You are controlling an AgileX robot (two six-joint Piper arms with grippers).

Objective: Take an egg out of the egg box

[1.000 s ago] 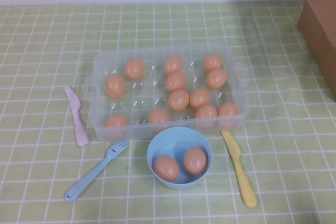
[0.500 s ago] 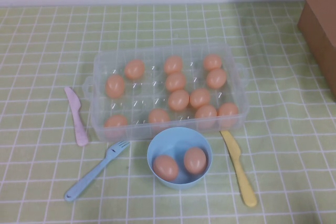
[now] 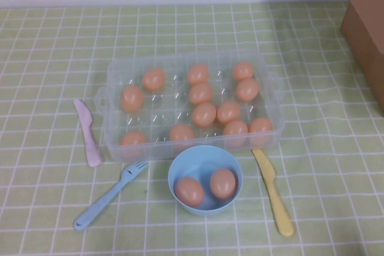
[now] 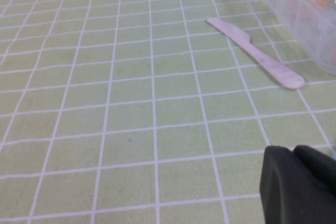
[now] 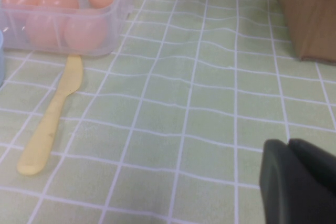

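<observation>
The clear plastic egg box (image 3: 180, 59) stands in the middle of the table with several peach-orange eggs in its cups, for example one egg (image 3: 204, 114) near the middle. Neither gripper shows in the high view. My left gripper (image 4: 293, 150) is shut and empty, low over the cloth on the left, apart from the egg box's corner (image 4: 294, 3). My right gripper (image 5: 289, 142) is shut and empty over the cloth on the right, apart from the egg box (image 5: 118, 3).
A round light-blue bowl (image 3: 177, 166) holding two eggs sits in front of the box. A pink knife (image 3: 87, 133) and a blue fork (image 3: 111, 195) lie at the left, a yellow knife (image 3: 273, 191) at the right. A cardboard box (image 3: 366, 22) stands far right.
</observation>
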